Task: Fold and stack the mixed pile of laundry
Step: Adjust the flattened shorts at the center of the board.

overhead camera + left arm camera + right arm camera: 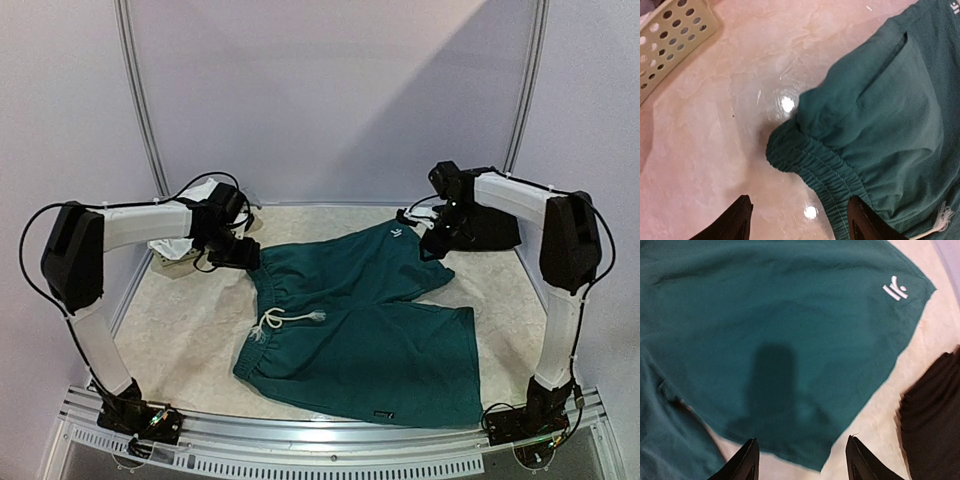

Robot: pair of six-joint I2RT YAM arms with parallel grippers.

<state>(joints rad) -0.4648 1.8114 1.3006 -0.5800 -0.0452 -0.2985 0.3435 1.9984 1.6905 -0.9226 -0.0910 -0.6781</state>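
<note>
Dark teal-green shorts (370, 330) are spread flat across the middle of the tabletop (190, 340), with the waistband turned toward the left edge, one leg reaching toward the far right corner and the other laid along the near edge. A white drawstring (285, 320) is seen lying at the waistband, and a small white logo (397, 232) is shown near the far leg's hem. The left gripper (799, 200) is held just above the waistband's far end, its fingers (735, 222) spread apart with nothing pinched. The right gripper (800, 440) is held over the far leg's hem, its fingers (860, 462) likewise parted and empty. A black garment lies folded in the far right corner, just beside that hem. A pale perforated basket (175, 257) is placed at the far left corner, where a white cloth (200, 188) is partly hidden behind the left arm
</note>
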